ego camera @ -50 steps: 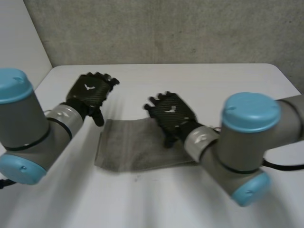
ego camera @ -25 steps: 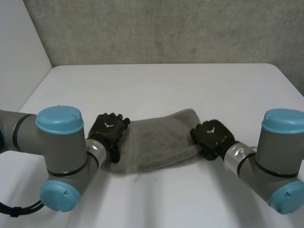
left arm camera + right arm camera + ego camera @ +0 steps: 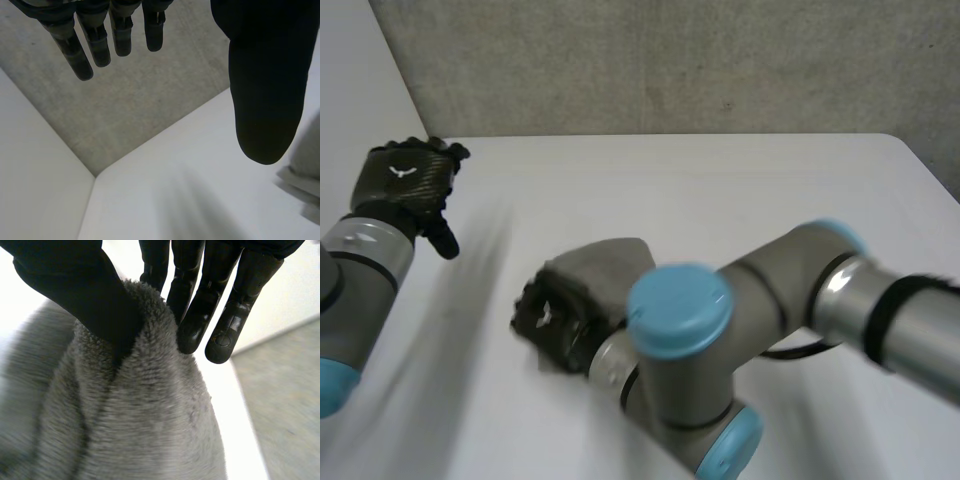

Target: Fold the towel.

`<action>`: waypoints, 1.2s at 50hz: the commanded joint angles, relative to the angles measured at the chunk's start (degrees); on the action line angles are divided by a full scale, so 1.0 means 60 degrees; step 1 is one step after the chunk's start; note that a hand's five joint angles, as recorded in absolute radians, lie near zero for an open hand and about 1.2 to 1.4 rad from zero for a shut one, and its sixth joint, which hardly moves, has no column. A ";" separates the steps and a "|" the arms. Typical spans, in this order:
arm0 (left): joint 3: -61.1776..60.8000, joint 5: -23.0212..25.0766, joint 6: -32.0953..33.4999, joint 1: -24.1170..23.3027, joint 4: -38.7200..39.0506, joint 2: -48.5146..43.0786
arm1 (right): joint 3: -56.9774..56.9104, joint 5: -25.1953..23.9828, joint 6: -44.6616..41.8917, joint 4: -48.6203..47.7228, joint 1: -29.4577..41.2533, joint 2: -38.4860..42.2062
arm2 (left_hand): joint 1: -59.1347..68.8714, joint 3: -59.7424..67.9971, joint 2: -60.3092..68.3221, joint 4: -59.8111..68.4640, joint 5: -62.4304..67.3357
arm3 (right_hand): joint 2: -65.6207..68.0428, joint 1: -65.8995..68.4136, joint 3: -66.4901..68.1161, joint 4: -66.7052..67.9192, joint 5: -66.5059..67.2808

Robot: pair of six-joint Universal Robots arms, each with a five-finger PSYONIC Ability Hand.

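Grey towel (image 3: pixel 607 272), pinched by right hand (image 3: pixel 548 320), sits partly hidden behind its arm.

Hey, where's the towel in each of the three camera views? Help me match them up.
Head view: towel bunched mid-table, at the right hand.
Left wrist view: a grey bit of towel on the table, beside the left hand at its thumb.
Right wrist view: towel pinched between the right hand's thumb and fingers.
Shared landmark: the white table under it.
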 commanded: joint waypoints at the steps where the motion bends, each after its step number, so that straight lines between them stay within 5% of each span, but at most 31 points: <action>1: -0.0044 0.0689 -0.0060 0.0251 0.0001 0.0024 | 0.0030 -0.0149 -0.0377 -0.0133 0.0234 0.0683 | 0.0225 0.0219 0.0216 0.0216 0.0226 | -0.3400 -0.1129 -0.3579 -0.3663 -0.3359; 2: -0.0044 0.0834 -0.0074 0.0222 0.0015 -0.0034 | 0.0045 -0.0120 -0.0232 -0.0206 0.0162 0.0538 | 0.0225 0.0219 0.0216 0.0216 0.0226 | -0.9442 -0.7171 -0.9621 -0.9705 -0.9401; 7: 0.0161 0.1143 -0.0206 0.0075 0.0059 -0.0122 | 0.0309 0.0056 0.0677 -0.0514 -0.0117 -0.0723 | 0.0253 0.0247 0.0244 0.0244 0.0254 | -0.9442 -0.7171 -0.9621 -0.9705 -0.9401; 12: 0.0732 0.1202 -0.0968 -0.0335 0.0089 -0.0562 | 0.0968 0.0158 0.3519 -0.0544 -0.1289 -0.2173 | 0.0421 0.0415 0.0412 0.0413 0.0422 | -0.9442 -0.7171 -0.9621 -0.9705 -0.9401; 14: 0.1243 0.1187 -0.1726 -0.0729 0.0045 -0.0926 | 0.1230 0.0100 0.5677 -0.0514 -0.1945 -0.2859 | 0.0504 0.0498 0.0495 0.0496 0.0505 | -0.9442 -0.7171 -0.9621 -0.9705 -0.9401; 20: 0.1918 0.1158 -0.3031 -0.1198 -0.0203 -0.1863 | 0.1188 -0.0134 0.7853 0.0580 -0.2884 -0.3009 | 0.0813 0.0807 0.0804 0.0805 0.0815 | -0.9442 -0.7171 -0.9621 -0.9705 -0.9401; 30: 0.2300 0.0718 -0.3356 -0.2034 -0.0893 -0.3740 | 0.0309 -0.0896 0.8002 0.1756 -0.3281 -0.1529 | 0.1066 0.1060 0.1057 0.1057 0.1067 | -0.9442 -0.7171 -0.9621 -0.9705 -0.9401; 36: 0.2168 -0.0730 -0.3268 -0.2093 -0.1024 -0.4677 | -0.0773 -0.0999 0.7870 0.2648 -0.3252 0.0094 | 0.1066 0.1060 0.1057 0.1057 0.1067 | -0.9442 -0.7171 -0.9621 -0.9705 -0.9401; 43: 0.1861 -0.0747 -0.2743 -0.2005 -0.1113 -0.4780 | -0.1755 -0.0824 0.6907 0.3264 -0.3208 0.1180 | 0.0954 0.0948 0.0945 0.0945 0.0955 | -0.9442 -0.7171 -0.9621 -0.9705 -0.9401; 52: 0.1875 -0.0747 -0.1803 -0.2107 -0.1127 -0.4663 | -0.2138 -0.0032 0.5687 0.3280 -0.3062 0.0742 | 0.0926 0.0919 0.0916 0.0917 0.0927 | -0.9442 -0.7171 -0.9621 -0.9705 -0.9401; 60: 0.3032 -0.0747 -0.1745 -0.2488 -0.1567 -0.3360 | -0.2006 0.0437 0.6039 0.2899 -0.3443 -0.1616 | 0.0869 0.0863 0.0860 0.0861 0.0871 | -0.9442 -0.7171 -0.9621 -0.9705 -0.9401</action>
